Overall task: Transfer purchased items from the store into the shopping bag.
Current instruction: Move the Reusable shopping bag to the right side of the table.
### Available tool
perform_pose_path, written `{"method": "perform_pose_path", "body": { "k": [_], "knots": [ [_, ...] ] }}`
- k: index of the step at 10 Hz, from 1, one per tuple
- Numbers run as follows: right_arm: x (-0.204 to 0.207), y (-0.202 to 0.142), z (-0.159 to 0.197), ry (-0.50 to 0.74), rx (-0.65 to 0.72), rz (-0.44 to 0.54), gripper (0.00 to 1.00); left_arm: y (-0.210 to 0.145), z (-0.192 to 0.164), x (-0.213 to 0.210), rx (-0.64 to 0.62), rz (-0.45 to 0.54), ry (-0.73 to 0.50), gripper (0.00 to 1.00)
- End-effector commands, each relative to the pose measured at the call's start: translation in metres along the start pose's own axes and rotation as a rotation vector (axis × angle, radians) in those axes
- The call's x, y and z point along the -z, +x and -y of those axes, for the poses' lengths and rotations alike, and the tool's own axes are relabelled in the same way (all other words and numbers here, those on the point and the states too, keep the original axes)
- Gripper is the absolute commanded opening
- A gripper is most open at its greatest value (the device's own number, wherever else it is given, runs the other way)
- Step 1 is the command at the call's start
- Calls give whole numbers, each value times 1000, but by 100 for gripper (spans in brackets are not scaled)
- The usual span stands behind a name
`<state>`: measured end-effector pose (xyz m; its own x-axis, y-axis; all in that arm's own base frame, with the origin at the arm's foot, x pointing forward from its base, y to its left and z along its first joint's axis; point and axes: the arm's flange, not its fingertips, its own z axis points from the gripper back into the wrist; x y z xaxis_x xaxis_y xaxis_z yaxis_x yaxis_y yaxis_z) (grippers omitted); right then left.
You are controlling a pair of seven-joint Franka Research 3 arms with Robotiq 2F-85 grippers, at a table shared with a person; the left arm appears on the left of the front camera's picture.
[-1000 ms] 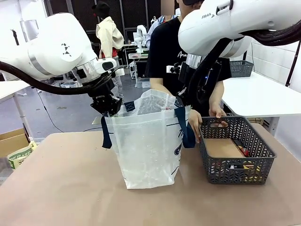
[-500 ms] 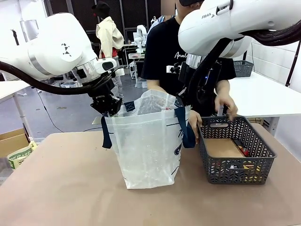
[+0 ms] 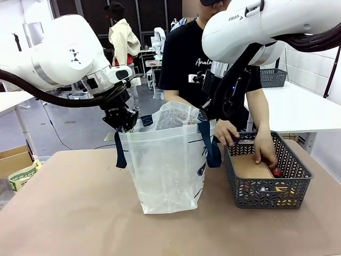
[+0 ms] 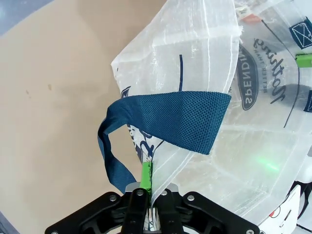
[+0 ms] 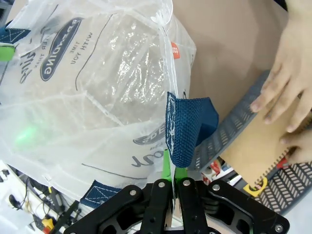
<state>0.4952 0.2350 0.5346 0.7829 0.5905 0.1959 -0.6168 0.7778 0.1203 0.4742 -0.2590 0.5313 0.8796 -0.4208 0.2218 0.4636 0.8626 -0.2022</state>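
Surface: brown table (image 3: 64,213), bare in front of the bag and to its left.
Bag: translucent white plastic shopping bag (image 3: 168,165) with navy straps, upright mid-table.
Left: left gripper (image 4: 148,174) clenched on the bag's rim beside a hanging strap.
Right: right gripper (image 5: 171,176) pinched on the opposite rim.
Basket: dark grey lattice basket (image 3: 266,189), just right of the bag.
Goods: flat tan pad (image 3: 249,166) in the basket, well apart from both grippers.
In the way: person's hand (image 3: 265,150) on the pad; other hand (image 3: 226,132) at the basket's rim.
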Motion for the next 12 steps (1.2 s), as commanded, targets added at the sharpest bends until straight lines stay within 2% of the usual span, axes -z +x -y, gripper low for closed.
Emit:
{"method": "perform_pose_path", "body": {
  "k": [1,9,12],
  "knots": [
    [0,0,1,-1,1,2,0,0,0,1,-13,-2,7,0],
    [0,0,0,0,0,0,0,0,0,0,0,0,0,0],
    [-2,-2,0,-4,18,-2,0,-3,-12,-8,-25,56,-117,0]
  ]
}}
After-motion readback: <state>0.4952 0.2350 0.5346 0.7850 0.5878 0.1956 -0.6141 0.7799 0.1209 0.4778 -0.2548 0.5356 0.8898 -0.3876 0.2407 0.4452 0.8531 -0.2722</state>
